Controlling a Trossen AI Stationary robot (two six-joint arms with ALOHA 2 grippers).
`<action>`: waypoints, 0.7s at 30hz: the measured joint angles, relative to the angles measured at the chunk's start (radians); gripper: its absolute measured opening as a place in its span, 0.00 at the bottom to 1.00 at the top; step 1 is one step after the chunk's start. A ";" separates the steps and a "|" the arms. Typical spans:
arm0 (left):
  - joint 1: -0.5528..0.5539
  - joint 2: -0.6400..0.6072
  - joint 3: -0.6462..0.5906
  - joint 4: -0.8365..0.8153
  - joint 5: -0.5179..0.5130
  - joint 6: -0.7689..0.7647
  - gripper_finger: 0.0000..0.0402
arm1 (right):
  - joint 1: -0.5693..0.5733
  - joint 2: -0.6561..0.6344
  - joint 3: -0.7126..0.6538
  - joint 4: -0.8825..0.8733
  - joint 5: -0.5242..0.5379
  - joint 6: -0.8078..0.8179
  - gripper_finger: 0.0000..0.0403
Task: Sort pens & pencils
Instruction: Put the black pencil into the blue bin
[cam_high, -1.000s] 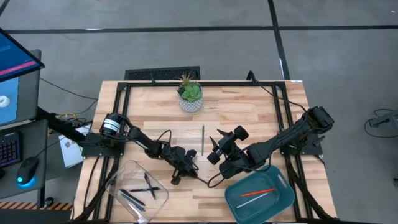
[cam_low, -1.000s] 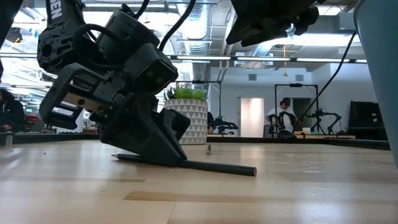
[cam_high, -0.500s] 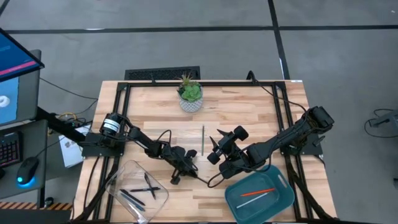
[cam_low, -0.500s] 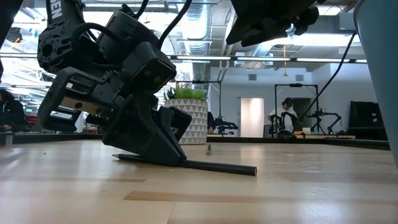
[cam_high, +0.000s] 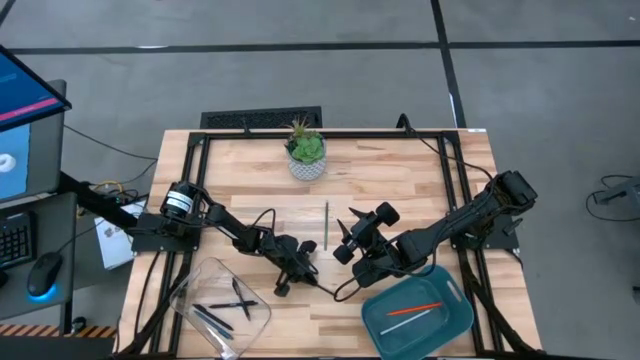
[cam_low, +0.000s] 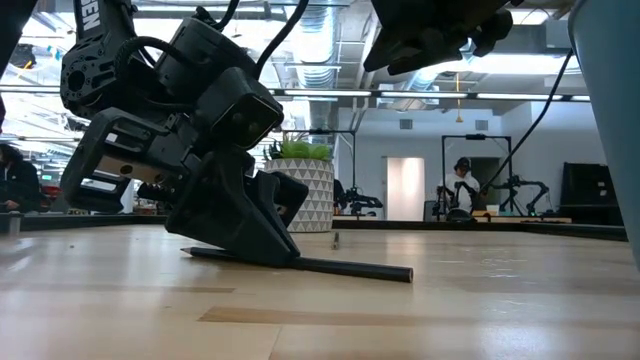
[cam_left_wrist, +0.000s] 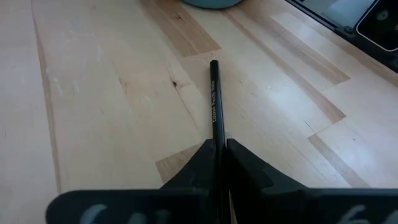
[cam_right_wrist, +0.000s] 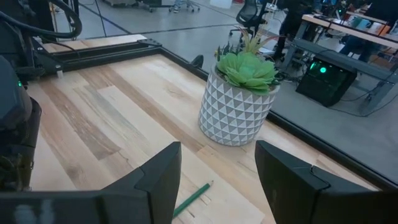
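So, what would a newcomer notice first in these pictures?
Probably the left tool, down on the table near its middle and shut on a black pencil that lies flat on the wood. Next, the right tool, open and raised, faces a potted plant at the far edge. A clear tray and a blue tray sit at the near corners, each with sticks inside.

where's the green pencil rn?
High view: the green pencil lies alone mid-table, below the potted plant, between the left gripper and the right gripper.
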 joint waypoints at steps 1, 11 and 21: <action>0.000 0.000 0.000 0.000 0.000 0.002 0.03 | 0.000 0.000 0.000 0.000 0.000 0.000 0.56; 0.000 0.000 0.000 0.002 0.000 0.002 0.03 | 0.000 0.000 0.000 0.000 0.000 0.000 0.56; 0.000 0.000 0.000 0.001 0.013 -0.001 0.03 | 0.000 0.000 0.000 0.000 0.000 0.000 0.56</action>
